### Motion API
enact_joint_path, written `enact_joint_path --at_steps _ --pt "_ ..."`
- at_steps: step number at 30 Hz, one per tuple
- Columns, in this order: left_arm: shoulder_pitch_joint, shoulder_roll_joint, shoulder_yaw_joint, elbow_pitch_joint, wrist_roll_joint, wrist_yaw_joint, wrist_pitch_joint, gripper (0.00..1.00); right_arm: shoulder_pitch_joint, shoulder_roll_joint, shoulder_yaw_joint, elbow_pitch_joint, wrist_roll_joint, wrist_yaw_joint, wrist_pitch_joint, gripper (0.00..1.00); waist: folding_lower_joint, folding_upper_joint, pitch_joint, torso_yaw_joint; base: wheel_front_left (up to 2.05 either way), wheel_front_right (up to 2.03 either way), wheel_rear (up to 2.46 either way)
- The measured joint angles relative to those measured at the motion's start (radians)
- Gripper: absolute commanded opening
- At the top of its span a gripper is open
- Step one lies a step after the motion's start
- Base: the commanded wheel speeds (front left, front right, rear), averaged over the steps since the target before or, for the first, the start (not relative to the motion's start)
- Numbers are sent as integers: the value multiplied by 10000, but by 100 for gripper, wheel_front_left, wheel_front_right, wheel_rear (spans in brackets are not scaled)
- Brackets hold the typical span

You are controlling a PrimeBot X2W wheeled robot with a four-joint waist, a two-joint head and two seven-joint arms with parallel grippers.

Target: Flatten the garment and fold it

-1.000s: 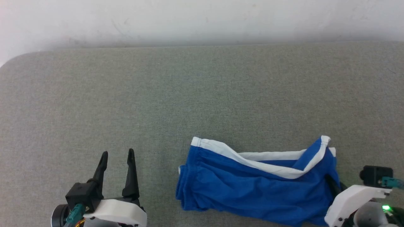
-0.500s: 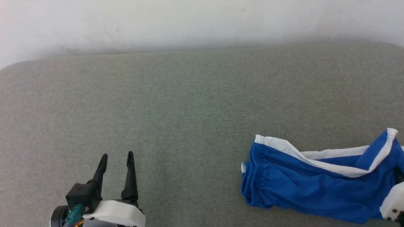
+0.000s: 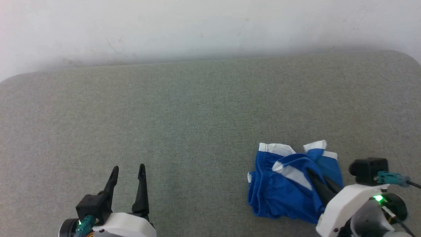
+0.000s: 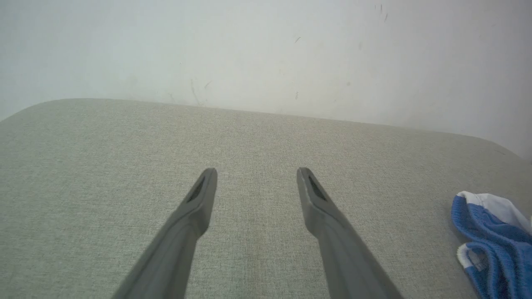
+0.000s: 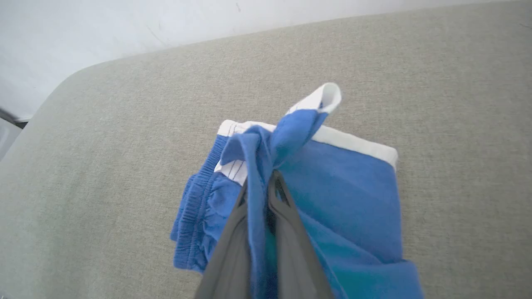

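While pinching a raised fold of the garment [image 3: 283,191] tight in the right claw [image 3: 310,171], bunches the blue cloth into a short heap at the near right of the grey surface [image 3: 197,115], no longer stretched long toward the right edge as half a second ago. Holds the left claw [image 3: 128,167] spread wide above bare surface at the near left, well apart from the cloth, as before.
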Motion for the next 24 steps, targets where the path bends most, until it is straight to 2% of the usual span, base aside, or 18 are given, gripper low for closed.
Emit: enact_joint_path --at_steps 6,11,20,23,24 --pt "-20 -19 -33 96 -73 -15 10 100 -174 13 823 -257 81 0 6 0 0 0 86 206 0 0 0" --pt "-96 -130 -73 198 -86 -82 -44 100 -645 27 1045 31 61 0 -25 0 0 0 265 410 0 0 0" --pt "-359 -336 -163 518 -222 -178 -142 100 -1345 35 1356 2197 -407 0 29 0 0 0 588 741 0 0 0" --pt "-478 -349 -173 656 -286 -251 -150 100 -1640 38 1461 2974 -1058 0 -25 0 0 -1 611 818 0 0 0" --pt "-503 -368 -182 692 -288 -265 -151 100 -1728 40 1482 3196 -1141 0 -25 7 1 0 606 841 0 0 0"
